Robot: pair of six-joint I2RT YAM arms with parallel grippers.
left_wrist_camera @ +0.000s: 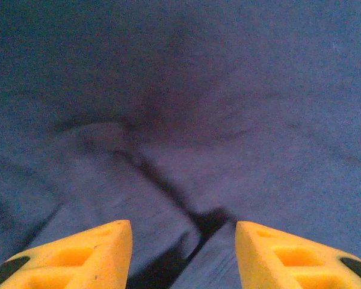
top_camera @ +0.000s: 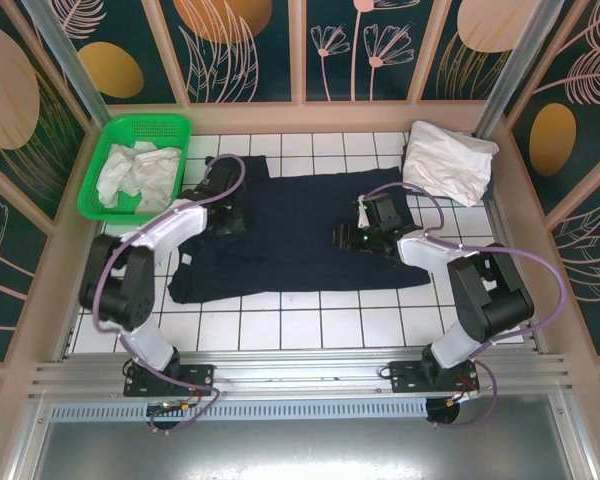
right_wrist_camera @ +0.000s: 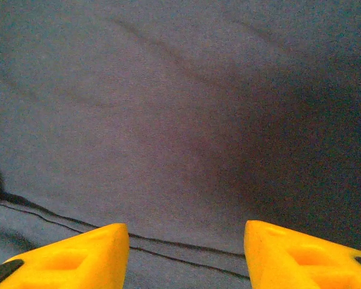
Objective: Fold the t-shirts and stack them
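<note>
A dark navy t-shirt (top_camera: 280,235) lies spread over the white tiled table, its lower left part rumpled. My left gripper (top_camera: 229,221) rests over the shirt's left side. In the left wrist view its yellow fingers (left_wrist_camera: 90,253) stand apart above creased navy cloth (left_wrist_camera: 180,108), and the left gripper (left_wrist_camera: 183,227) holds nothing. My right gripper (top_camera: 343,238) sits over the shirt's right side. The right gripper (right_wrist_camera: 186,229) is open, just above smooth navy cloth (right_wrist_camera: 180,120) with a stitched hem line running between the fingertips (right_wrist_camera: 289,253). A white t-shirt (top_camera: 448,160) lies bunched at the back right.
A green basket (top_camera: 170,125) at the back left holds crumpled white t-shirts (top_camera: 135,175). Low walls ring the table (top_camera: 310,325). Bare tiles lie along the near edge in front of the navy shirt.
</note>
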